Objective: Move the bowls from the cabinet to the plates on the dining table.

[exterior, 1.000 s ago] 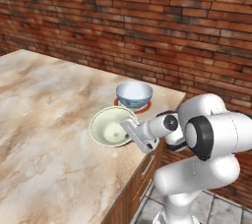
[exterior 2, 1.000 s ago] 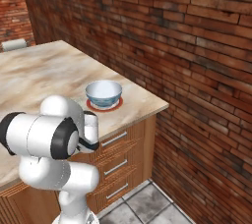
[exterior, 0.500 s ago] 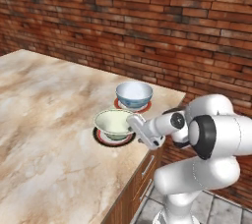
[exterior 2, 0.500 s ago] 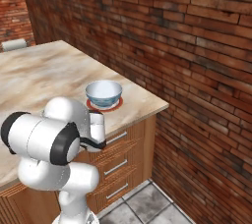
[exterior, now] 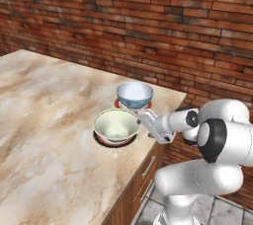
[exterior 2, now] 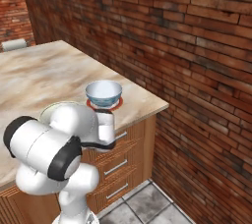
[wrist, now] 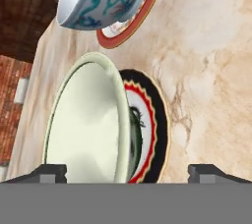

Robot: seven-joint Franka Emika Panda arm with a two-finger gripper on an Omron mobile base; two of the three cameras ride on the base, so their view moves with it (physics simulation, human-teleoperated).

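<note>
Bowls: two (exterior: 116, 126) (exterior: 134, 94), apparently each on one plate (wrist: 150, 132).

A rendered home kitchen or dining corner. A red-brown brick wall (exterior: 148, 17) runs behind a large desk (exterior: 44, 120) with a beige marble-patterned top. Wooden drawer fronts (exterior 2: 118, 161) with short metal handles sit under its edge, above a grey tiled floor (exterior 2: 142, 208). Tableware stands on the desk: a cream-green bowl (exterior: 116, 124) and a blue-patterned bowl (exterior: 134, 94), each on a red-ringed plate (wrist: 147, 134).
</note>
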